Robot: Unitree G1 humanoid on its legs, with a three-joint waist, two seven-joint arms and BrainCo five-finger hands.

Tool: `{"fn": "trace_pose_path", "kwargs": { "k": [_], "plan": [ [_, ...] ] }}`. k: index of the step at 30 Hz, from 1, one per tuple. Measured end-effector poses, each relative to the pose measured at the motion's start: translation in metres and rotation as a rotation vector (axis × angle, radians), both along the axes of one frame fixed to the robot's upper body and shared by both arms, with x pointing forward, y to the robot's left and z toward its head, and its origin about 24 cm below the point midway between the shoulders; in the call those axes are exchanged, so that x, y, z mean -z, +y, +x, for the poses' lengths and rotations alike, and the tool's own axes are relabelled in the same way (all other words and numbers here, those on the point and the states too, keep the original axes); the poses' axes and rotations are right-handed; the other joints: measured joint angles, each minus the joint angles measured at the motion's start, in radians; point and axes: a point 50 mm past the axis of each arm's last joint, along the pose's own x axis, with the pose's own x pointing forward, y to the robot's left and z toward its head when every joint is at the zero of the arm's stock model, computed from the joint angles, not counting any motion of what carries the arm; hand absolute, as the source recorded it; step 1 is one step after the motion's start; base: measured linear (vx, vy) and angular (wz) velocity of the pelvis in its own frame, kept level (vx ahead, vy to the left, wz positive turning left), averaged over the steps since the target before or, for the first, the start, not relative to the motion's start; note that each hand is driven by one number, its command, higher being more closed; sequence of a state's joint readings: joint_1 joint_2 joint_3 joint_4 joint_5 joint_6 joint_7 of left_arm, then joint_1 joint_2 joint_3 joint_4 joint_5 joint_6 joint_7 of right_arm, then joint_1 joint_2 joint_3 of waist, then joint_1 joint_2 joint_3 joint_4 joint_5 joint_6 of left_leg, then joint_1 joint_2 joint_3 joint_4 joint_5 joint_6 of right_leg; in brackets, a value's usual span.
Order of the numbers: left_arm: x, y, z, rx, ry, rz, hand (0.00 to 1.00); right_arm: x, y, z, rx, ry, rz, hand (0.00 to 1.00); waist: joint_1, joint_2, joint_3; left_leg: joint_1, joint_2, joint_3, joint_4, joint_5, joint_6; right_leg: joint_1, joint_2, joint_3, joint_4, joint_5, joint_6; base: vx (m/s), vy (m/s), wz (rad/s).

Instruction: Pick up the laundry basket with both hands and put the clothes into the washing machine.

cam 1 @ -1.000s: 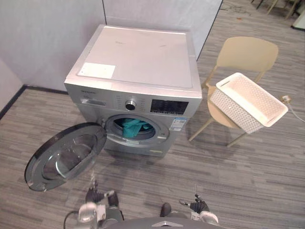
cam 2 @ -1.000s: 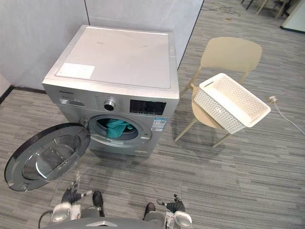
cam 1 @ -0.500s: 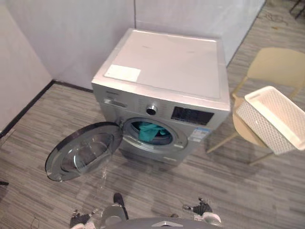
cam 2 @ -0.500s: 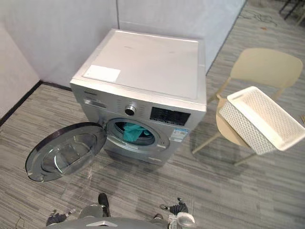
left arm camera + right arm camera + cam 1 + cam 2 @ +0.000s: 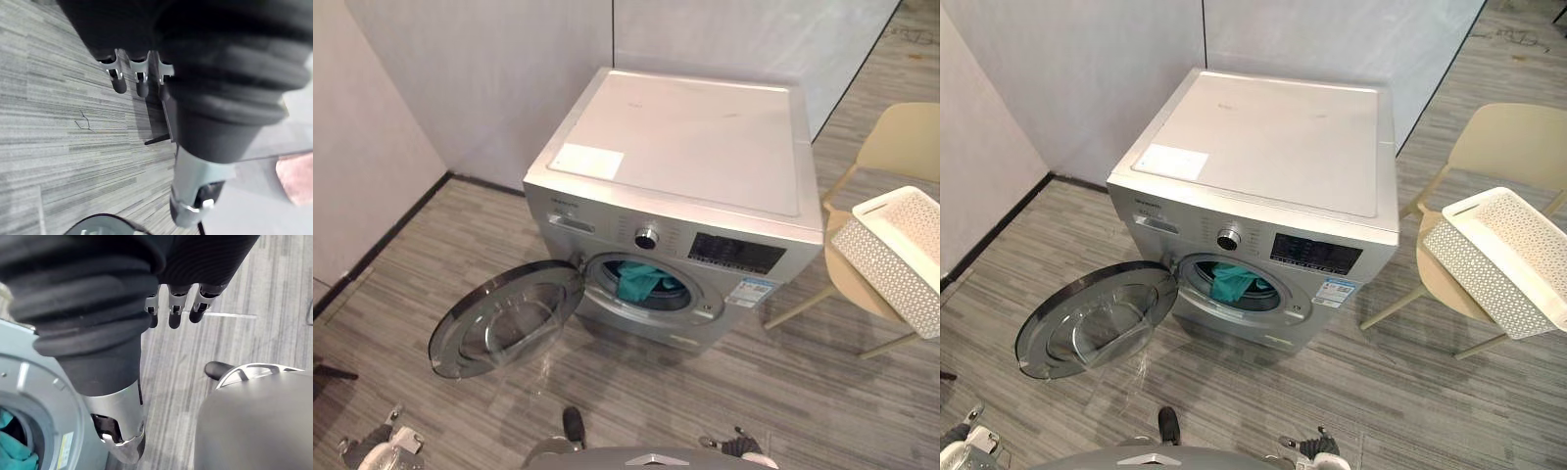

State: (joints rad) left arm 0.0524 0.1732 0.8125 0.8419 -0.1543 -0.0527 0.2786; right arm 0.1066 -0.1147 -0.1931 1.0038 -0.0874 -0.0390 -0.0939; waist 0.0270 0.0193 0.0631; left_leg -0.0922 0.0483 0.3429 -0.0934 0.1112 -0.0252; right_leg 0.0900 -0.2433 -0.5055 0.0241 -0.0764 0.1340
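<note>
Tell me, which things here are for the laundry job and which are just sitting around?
For the job: washing machine, its open door, teal clothes inside it, white basket, left hand and right hand, both empty.

Just sitting around: chair under the basket, grey wall panels behind the machine.

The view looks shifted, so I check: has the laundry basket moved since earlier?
No. The laundry basket still rests tilted on the chair seat as before; only the camera turned.
</note>
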Motion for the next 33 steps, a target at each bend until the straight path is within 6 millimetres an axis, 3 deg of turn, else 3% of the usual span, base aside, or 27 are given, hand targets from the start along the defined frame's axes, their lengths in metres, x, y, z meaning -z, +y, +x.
{"fn": "trace_pose_path", "kwargs": {
  "k": [2, 7, 10, 12, 16, 22, 27, 31, 33],
  "plan": [
    [-0.002, -0.011, 0.024, 0.193, 0.035, 0.032, 0.0, -0.005, 0.01, 0.018, -0.07, -0.06, 0.013, 0.0, 0.008, -0.018, 0.022, -0.038, 0.006, 0.024, 0.0, 0.0, 0.0, -0.039, -0.002, -0.002, 0.007, 0.0, 0.001, 0.05, 0.008, 0.06],
    [-0.022, -0.022, 0.082, 0.29, -0.081, 0.076, 0.0, -0.015, 0.04, 0.048, -0.211, -0.155, 0.041, 0.0, 0.017, -0.05, 0.05, -0.142, 0.02, 0.071, 0.007, 0.043, 0.009, -0.16, -0.012, -0.003, 0.057, 0.006, 0.01, 0.09, 0.01, 0.12],
    [-0.047, -0.019, 0.11, 0.314, -0.163, 0.166, 0.0, -0.017, 0.053, 0.051, -0.28, -0.171, 0.049, 0.0, 0.015, -0.061, 0.059, -0.169, 0.037, 0.08, 0.008, 0.058, 0.015, -0.203, -0.01, -0.002, 0.113, 0.007, 0.008, 0.1, 0.005, 0.09],
    [-0.076, -0.004, 0.126, 0.34, -0.207, 0.286, 0.0, -0.026, 0.061, 0.063, -0.326, -0.237, 0.043, 0.0, 0.025, -0.083, 0.074, -0.182, 0.063, 0.099, 0.008, 0.067, 0.002, -0.231, 0.009, 0.002, 0.123, 0.007, 0.007, 0.05, -0.04, -0.18],
    [-0.121, 0.017, 0.147, 0.343, -0.25, 0.459, 0.0, -0.037, 0.061, 0.074, -0.331, -0.315, 0.027, 0.0, 0.032, -0.101, 0.106, -0.222, 0.103, 0.109, 0.007, 0.083, -0.021, -0.27, 0.05, 0.012, 0.105, 0.006, 0.006, 0.0, -0.064, -0.18],
    [-0.163, 0.018, 0.165, 0.256, -0.331, 0.599, 0.0, -0.028, 0.059, 0.053, -0.318, -0.258, 0.035, 0.0, 0.048, -0.106, 0.128, -0.278, 0.124, 0.104, 0.007, 0.104, -0.04, -0.318, 0.074, 0.012, 0.095, -0.002, -0.008, -0.02, 0.001, 0.0],
    [-0.18, 0.02, 0.172, 0.234, -0.358, 0.656, 0.0, -0.028, 0.062, 0.051, -0.334, -0.258, 0.038, 0.0, 0.053, -0.102, 0.135, -0.305, 0.124, 0.094, 0.007, 0.111, -0.034, -0.339, 0.074, 0.005, 0.098, -0.004, -0.012, -0.04, 0.045, 0.06],
    [-0.182, 0.04, 0.183, 0.342, -0.281, 0.615, 0.0, -0.04, 0.069, 0.064, -0.359, -0.336, 0.045, 0.0, 0.055, -0.103, 0.156, -0.336, 0.13, 0.102, 0.001, 0.1, -0.036, -0.37, 0.075, 0.002, 0.106, -0.002, -0.013, -0.06, 0.058, 0.03],
    [-0.189, 0.045, 0.194, 0.375, -0.279, 0.577, 0.0, -0.048, 0.075, 0.072, -0.389, -0.385, 0.051, 0.0, 0.056, -0.116, 0.173, -0.342, 0.137, 0.135, 0.001, 0.1, -0.034, -0.375, 0.075, -0.001, 0.103, 0.003, -0.013, -0.02, 0.055, 0.03]
  ]
}}
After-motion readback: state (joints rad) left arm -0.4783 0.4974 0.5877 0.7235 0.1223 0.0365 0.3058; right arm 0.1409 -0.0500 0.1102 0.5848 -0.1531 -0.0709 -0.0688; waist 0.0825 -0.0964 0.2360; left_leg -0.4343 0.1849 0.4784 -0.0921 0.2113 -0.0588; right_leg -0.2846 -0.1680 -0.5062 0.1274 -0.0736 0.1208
